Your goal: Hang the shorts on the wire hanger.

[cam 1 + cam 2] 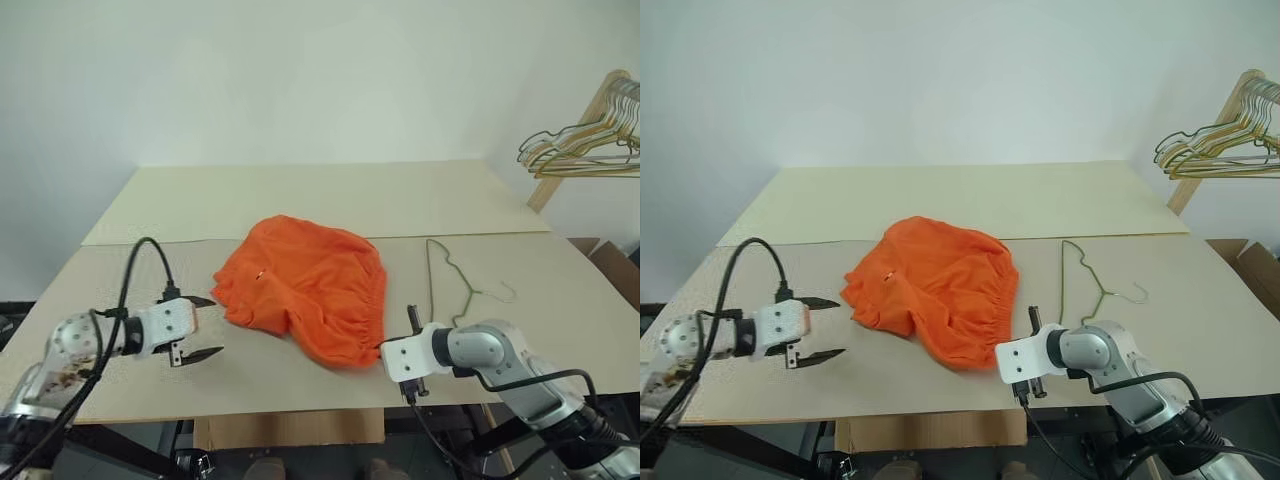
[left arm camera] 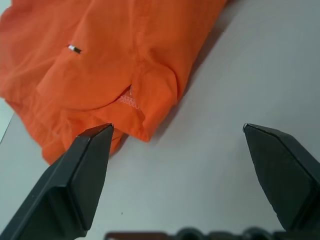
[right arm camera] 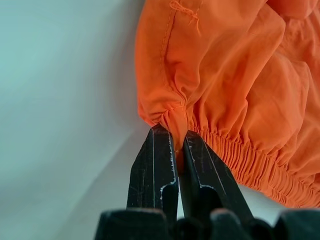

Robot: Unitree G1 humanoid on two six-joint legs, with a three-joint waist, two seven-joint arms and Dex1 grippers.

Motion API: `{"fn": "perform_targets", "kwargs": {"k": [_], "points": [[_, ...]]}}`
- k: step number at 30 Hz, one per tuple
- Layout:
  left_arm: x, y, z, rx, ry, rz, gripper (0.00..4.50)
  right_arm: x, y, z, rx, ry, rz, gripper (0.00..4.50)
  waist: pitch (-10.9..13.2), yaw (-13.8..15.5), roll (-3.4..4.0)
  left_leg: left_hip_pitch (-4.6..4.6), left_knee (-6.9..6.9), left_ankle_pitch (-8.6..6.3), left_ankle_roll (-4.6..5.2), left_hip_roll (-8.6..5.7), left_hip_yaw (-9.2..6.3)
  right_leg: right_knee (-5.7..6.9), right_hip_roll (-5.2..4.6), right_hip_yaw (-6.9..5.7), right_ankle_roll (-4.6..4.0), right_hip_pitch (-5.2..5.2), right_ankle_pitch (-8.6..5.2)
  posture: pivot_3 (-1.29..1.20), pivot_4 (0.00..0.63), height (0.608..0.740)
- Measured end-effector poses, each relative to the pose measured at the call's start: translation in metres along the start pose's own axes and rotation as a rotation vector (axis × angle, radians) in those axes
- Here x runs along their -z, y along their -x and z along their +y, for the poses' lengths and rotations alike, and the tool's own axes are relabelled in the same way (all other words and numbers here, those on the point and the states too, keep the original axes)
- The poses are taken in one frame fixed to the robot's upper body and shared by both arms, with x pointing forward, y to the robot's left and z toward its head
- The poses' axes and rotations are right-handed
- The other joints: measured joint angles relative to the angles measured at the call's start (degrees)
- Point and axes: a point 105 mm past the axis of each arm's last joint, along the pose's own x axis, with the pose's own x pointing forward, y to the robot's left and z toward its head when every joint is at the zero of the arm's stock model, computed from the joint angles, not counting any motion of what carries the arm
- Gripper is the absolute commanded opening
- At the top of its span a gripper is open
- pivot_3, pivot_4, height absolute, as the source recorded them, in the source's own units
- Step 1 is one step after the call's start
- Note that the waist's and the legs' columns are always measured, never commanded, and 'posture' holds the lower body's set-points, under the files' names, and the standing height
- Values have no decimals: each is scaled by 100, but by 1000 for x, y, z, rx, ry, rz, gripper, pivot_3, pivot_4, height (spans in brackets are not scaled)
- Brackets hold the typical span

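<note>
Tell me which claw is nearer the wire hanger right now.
Right. The right claw is pinched on the waistband of the shorts, just beside the hanger. The left claw hangs open across the shorts, far from it.

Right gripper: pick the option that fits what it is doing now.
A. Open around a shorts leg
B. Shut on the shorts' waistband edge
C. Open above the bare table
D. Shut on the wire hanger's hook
B: in the right wrist view the right gripper has both fingers pressed together on a pinch of the gathered waistband of the shorts, while the wire hanger lies apart on the table.
</note>
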Motion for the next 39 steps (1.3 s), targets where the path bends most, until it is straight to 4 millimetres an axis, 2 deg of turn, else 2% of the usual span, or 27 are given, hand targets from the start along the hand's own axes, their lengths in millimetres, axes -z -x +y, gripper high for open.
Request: {"fn": "perform_targets", "kwargs": {"k": [7, 15, 16, 17, 28, 29, 34, 39], "points": [[3, -33, 13, -19, -61, -15, 4500, 0, -2, -1, 7, 15, 1, 34, -4, -3, -6, 0, 0, 0, 0, -1, 0, 0, 1, 3, 0, 0, 1, 105, 0, 740], [-3, -57, 24, -58, -89, -56, 4500, -1, -3, -1, 6, 20, -5, 34, -18, 26, -5, 6, 2, 0, 1, -3, 0, 4, 1, 5, 2, 7, 3, 91, 0, 740], [-3, -58, 24, -58, -88, -58, 4123, -1, -3, -1, 6, 20, -5, 0, -18, 23, -5, 7, 2, 0, 1, -3, 0, 5, 1, 6, 2, 8, 3, 91, 0, 740], [-3, -58, 24, -57, -88, -60, 3943, -1, -3, -1, 6, 20, -5, 0, -20, 14, -4, 7, 2, 0, 1, -3, 0, 5, 1, 6, 2, 7, 3, 91, 0, 740], [4, -62, 15, -19, -81, -48, 204, -3, -5, -1, 9, 17, -15, 0, -21, -9, -4, 4, 2, 0, 1, -3, 0, 4, 2, 8, 2, 2, 3, 101, 0, 740], [4, -62, 15, -19, -81, -47, 64, -3, -5, -1, 9, 17, -15, 0, -20, -8, -4, 3, 2, 0, 1, -3, 0, 3, 2, 8, 2, 2, 2, 101, 0, 740], [10, -52, 19, -8, -110, -7, 64, -3, -5, -1, 7, 21, -18, 0, -20, -26, -5, 2, 1, 0, 1, -2, 0, 2, 3, 8, 2, 0, 2, 91, 0, 740], [11, -17, 23, 84, -216, 88, 64, -2, -5, -1, 8, 26, -12, 0, -19, -68, -6, 1, 0, -1, 1, 1, 6, 2, 3, 13, 3, -4, 1, 86, 0, 740]]}}
